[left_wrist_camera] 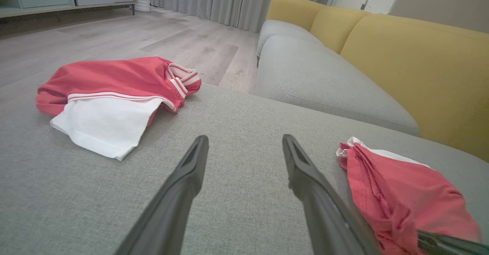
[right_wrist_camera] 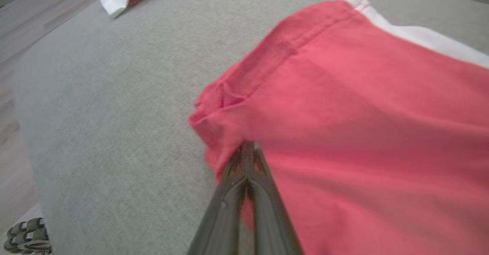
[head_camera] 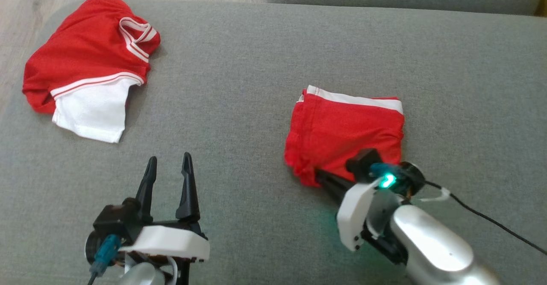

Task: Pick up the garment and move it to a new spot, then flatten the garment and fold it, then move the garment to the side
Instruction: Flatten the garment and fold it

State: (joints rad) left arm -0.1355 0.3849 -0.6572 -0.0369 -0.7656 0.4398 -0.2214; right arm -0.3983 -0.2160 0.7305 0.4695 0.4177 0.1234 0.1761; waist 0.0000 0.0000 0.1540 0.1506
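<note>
On the grey cushion (head_camera: 239, 84), right of middle in the head view, the garment (head_camera: 346, 127) lies folded into a rough red square with a white band along its far edge. The right gripper (head_camera: 318, 176) sits at its near-left corner. In the right wrist view the two fingers are pressed together, pinching the red hem (right_wrist_camera: 229, 132) where the cloth bunches. The left gripper (head_camera: 169, 159) hovers above bare cushion, well apart from the garment, with its jaws spread wide and nothing between them. A second garment (head_camera: 85, 58), red with a white panel, lies crumpled at the cushion's far-left corner. A dark cable (head_camera: 491, 221) trails from the right wrist. In the left wrist view, a sofa (left_wrist_camera: 412, 56) with yellow backs stands beyond the cushion.
</note>
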